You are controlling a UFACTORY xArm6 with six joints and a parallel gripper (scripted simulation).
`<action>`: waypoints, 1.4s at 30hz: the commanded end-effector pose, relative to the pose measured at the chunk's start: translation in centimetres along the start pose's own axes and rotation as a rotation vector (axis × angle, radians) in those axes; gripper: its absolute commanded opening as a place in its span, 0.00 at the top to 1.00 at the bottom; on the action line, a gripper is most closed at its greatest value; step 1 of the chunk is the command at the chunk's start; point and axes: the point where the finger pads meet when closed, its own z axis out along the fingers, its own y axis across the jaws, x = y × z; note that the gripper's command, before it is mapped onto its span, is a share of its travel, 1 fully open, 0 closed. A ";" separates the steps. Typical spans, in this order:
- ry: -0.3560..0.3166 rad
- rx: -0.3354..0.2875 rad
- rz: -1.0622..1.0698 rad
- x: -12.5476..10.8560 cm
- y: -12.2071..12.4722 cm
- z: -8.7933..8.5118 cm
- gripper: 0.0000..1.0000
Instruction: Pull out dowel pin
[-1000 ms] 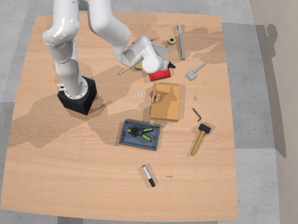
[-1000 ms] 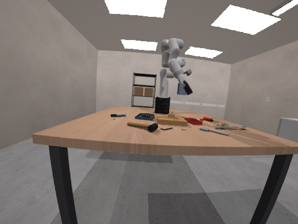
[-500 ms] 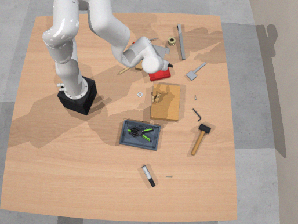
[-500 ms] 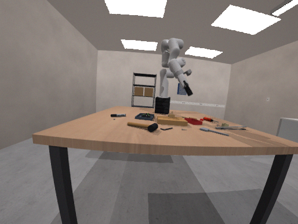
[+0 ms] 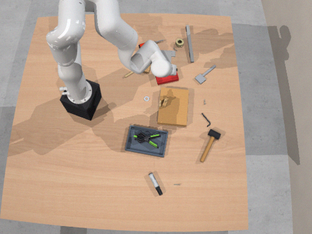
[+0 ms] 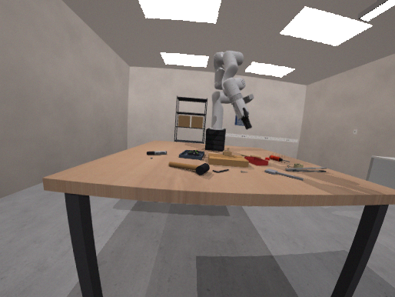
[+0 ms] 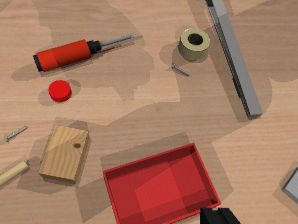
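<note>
The tan bench board (image 5: 174, 113) (image 6: 227, 161) lies mid-table. The small wooden block (image 5: 164, 102) (image 6: 228, 152) sits at its left edge, with something upright on it. It is too small to tell the pin, the stop or any loose piece apart. The spring clamp (image 5: 146, 139), black with green handles, lies in a grey tray (image 5: 130, 142) (image 6: 184, 155). My gripper (image 6: 247, 123) (image 7: 220, 216) is shut on nothing. It hangs high above the red tray (image 5: 167, 79) (image 7: 160, 190) behind the board.
The wrist view shows another wooden block (image 7: 64, 152), a loose dowel (image 7: 12, 172) (image 5: 128, 74), a red screwdriver (image 7: 75, 52), a red cap (image 7: 60, 90), a brass bushing (image 7: 194, 44) (image 5: 179, 42) and a grey bar (image 7: 234, 55) (image 5: 189, 43). A hammer (image 5: 209, 145), a hex key (image 5: 206, 119), a marker (image 5: 155, 183) and a washer (image 5: 147, 98) lie around the board.
</note>
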 end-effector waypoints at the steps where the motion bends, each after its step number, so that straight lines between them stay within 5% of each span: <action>1: -0.068 0.038 -0.188 -1.8 0.0 0.2 1.00; 22: -0.217 0.184 -0.739 -6.7 0.0 0.6 1.00; 42: -0.292 0.350 -1.248 -10.2 0.1 1.0 1.00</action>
